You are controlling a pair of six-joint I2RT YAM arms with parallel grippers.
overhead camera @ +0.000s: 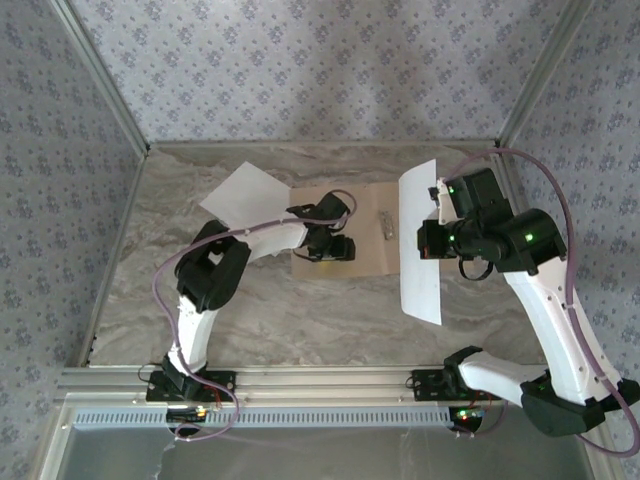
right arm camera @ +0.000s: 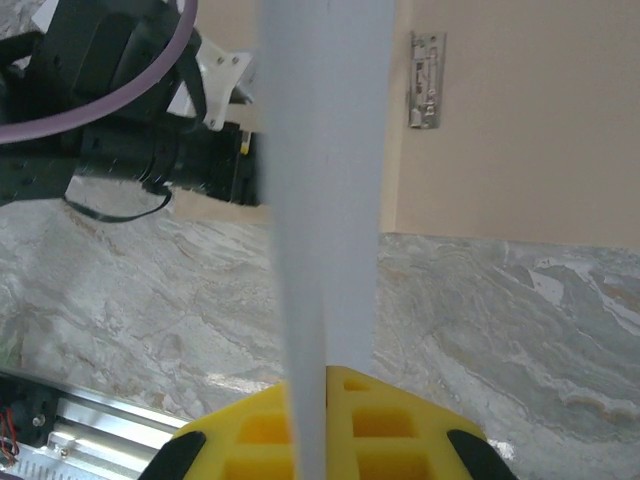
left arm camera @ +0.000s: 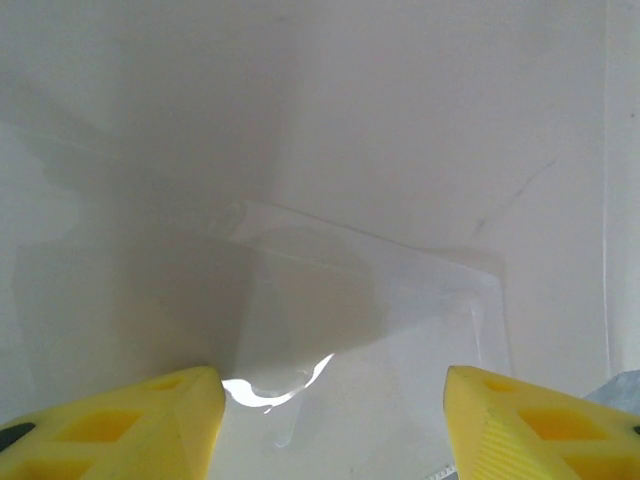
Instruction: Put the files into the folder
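Right claw (right arm camera: 325, 405): we see it pinched tight on one white sheet (right arm camera: 325, 200), held on edge above the right edge of the folder (overhead camera: 365, 230).
Left claw (left arm camera: 330, 400): jaws apart, gripping nothing, over the folder's left half.
Folder: open flat toward the table's (overhead camera: 300, 320) far edge, clip (overhead camera: 387, 224) showing.

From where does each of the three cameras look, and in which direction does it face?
Top external: above and behind the bases, facing down at the table, the folder, the left arm and the right arm.
Left wrist: on the left arm, facing a pale surface close up; the open left tool shows below.
Right wrist: on the right arm, facing across the table to the folder and its clip; the right tool, shut on a white sheet, shows below.
Shared: the top and right wrist views both show sheet, folder, clip and left arm.
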